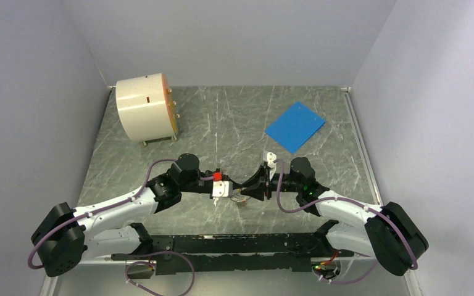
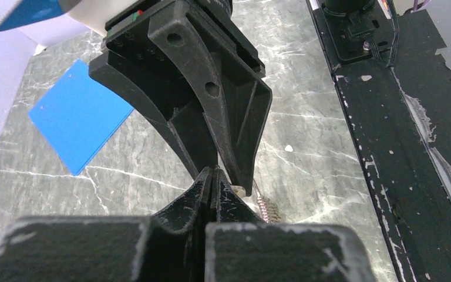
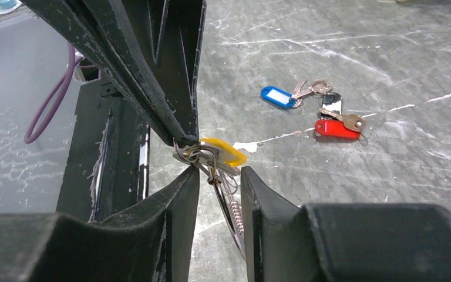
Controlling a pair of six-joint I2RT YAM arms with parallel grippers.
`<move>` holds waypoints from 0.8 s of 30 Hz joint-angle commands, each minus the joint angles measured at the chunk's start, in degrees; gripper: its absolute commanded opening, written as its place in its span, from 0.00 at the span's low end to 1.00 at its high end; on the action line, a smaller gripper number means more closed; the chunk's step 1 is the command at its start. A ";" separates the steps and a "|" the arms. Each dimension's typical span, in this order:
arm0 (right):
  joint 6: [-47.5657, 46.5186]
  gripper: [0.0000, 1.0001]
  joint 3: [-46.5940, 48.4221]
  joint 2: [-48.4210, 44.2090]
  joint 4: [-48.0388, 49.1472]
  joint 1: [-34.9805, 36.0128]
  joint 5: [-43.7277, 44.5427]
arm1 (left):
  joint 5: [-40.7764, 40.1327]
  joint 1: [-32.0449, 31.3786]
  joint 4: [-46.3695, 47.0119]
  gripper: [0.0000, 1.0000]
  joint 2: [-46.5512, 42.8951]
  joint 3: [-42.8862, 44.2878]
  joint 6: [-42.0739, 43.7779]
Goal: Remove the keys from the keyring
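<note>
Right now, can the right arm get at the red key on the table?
Probably, not directly. The red key lies loose ahead of the right gripper, nothing in between. But the keyring and yellow key sit between its fingers, pinched by the left gripper; back off first.

— What encloses the space?
— Plain walls (image 1: 234, 37) in a pale lilac-grey, one at the back and one down each side, meeting in straight corners.
— And below them?
— A dark grey-green counter (image 1: 234, 117) with white marble-like veins, edged on the right by a thin white rail (image 1: 359, 142).
— Anything standing there?
— A squat cream drum (image 1: 143, 106) lying on its side at the far left, on small feet, and a flat blue sheet (image 1: 295, 126) set at an angle toward the far right, well apart from it.
— The light?
— Soft and even, with a faint shadow under the drum.
</note>
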 commanded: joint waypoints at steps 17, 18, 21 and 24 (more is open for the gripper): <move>1.84 0.25 -1.77 0.83 9.44 0.57 0.28 | 2.07 0.01 5.17 0.03 -1.04 0.00 -1.19; 1.92 0.24 -1.85 0.91 9.62 0.49 0.40 | 2.14 0.01 5.07 0.03 -0.92 0.09 -1.10; 2.10 0.19 -2.13 0.97 10.21 0.47 0.81 | 1.93 0.01 5.22 0.02 -1.12 0.05 -1.09; 2.18 0.14 -2.35 0.54 10.42 0.54 1.45 | 1.25 -0.07 5.23 0.03 -1.50 -0.14 -1.07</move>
